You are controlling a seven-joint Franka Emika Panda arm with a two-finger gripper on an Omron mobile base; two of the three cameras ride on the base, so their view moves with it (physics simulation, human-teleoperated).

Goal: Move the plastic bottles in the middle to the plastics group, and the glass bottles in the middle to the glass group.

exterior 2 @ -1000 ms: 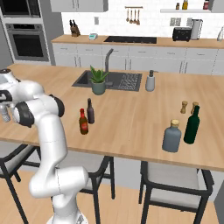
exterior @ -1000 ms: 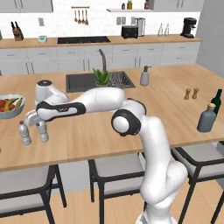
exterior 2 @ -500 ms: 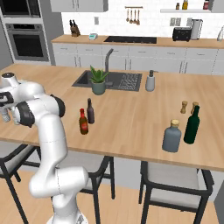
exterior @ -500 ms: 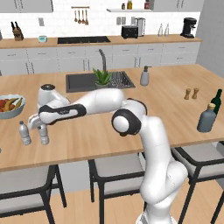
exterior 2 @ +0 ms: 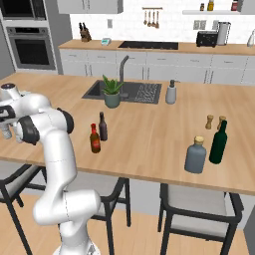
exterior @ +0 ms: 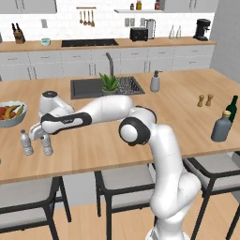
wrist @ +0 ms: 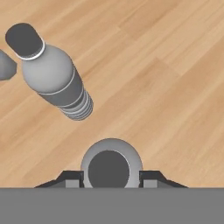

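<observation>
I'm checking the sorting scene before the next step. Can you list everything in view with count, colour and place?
plastic water bottles: 2, clear with dark grey caps, left end of the island; one stands free, the other sits between the gripper's fingers
fruit bowl: 1, pale blue-grey, behind those bottles
dark slim bottles: 2, near-black and brown with red neck, middle of the island
wine bottle: 1, dark green, right end
squat bottle: 1, grey-blue with tan cork, beside the wine bottle
shakers: 2, tan, behind the wine bottle
potted plant: 1, green, by the sink
soap dispenser: 1, grey, right of the sink
stools: dark frames, in front of the island
gripper: 1, shut on a plastic bottle
</observation>
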